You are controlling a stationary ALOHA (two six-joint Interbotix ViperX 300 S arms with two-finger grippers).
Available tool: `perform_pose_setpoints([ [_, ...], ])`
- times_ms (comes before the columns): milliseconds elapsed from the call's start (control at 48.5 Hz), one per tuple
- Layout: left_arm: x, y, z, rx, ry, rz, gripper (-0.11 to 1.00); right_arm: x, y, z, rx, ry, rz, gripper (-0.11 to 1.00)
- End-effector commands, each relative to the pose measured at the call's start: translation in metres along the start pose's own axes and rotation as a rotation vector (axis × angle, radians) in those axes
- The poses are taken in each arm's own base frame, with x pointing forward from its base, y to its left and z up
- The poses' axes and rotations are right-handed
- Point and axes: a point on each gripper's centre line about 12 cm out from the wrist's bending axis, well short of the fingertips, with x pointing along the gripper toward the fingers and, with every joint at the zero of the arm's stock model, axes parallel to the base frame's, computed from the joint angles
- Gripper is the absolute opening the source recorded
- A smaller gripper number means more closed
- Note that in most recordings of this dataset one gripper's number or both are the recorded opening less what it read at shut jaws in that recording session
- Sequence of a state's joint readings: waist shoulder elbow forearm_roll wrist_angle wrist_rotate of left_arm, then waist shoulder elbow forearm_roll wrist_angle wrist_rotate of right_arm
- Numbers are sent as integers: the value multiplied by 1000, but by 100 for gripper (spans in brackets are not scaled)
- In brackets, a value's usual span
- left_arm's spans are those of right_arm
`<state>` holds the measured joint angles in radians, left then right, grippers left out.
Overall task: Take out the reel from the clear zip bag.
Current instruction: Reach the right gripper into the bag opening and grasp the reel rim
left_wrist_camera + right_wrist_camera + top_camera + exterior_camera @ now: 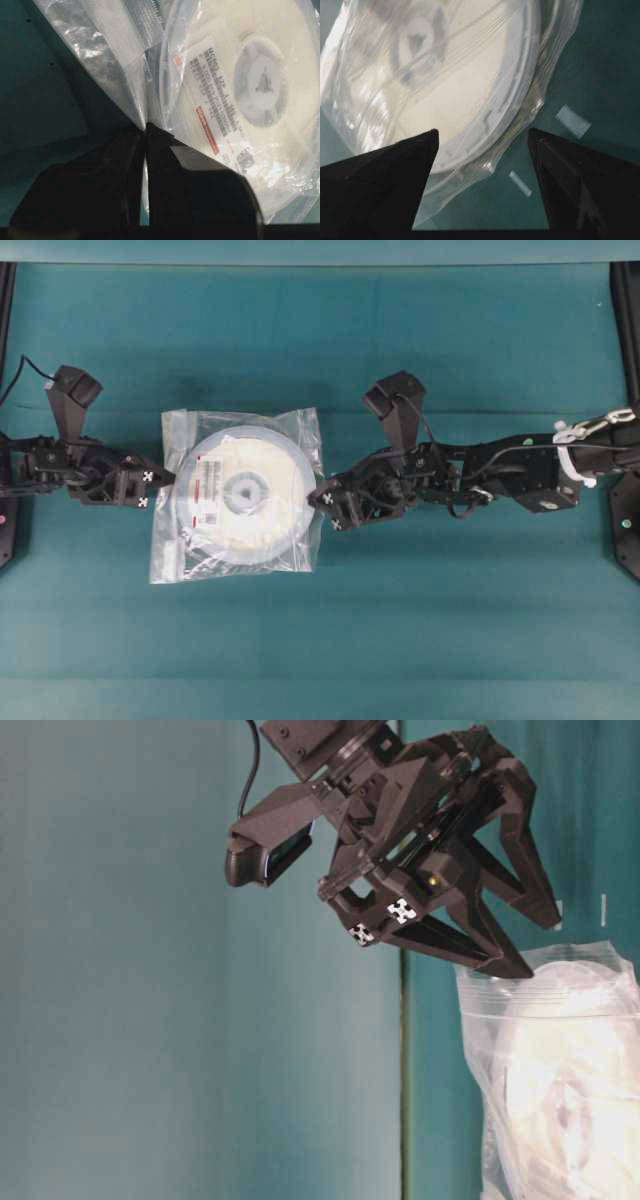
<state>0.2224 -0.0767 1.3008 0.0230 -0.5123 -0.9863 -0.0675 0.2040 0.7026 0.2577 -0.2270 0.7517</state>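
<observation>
The reel is lying flat on the teal table, still inside the clear zip bag, midway between the two arms. It is showing as a round white disc with a see-through rim and a grey hub in the middle. A white label with a red mark and lines of printed code is sitting on its face, left of the hub. The bag is looking crinkled and glossy, square, and only a little bigger than the reel. In the left wrist view a ribbed zip strip is running along the bag's edge.

The left gripper is pinching the left edge of the bag, its jaws pressed together with the plastic film caught between them. The right gripper is hanging at the right edge of the bag with its jaws spread wide, holding nothing. In the right wrist view its two fingers are framing the bag's corner and the reel's rim.
</observation>
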Motion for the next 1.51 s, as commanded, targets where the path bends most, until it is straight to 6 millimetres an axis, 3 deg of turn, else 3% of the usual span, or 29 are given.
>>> perform_pose_setpoints([
  [0, 1, -2, 1, 6, 0, -6, 1, 0, 5, 7, 23, -23, 18, 90],
  [392, 1, -1, -1, 9, 10, 5, 1, 19, 14, 9, 36, -24, 24, 89],
  [1300, 1, 1, -2, 9, 18, 19, 1, 28, 20, 13, 65, -30, 26, 86],
  [1485, 1, 1, -2, 10, 19, 19, 1, 29, 20, 14, 66, -30, 26, 75],
])
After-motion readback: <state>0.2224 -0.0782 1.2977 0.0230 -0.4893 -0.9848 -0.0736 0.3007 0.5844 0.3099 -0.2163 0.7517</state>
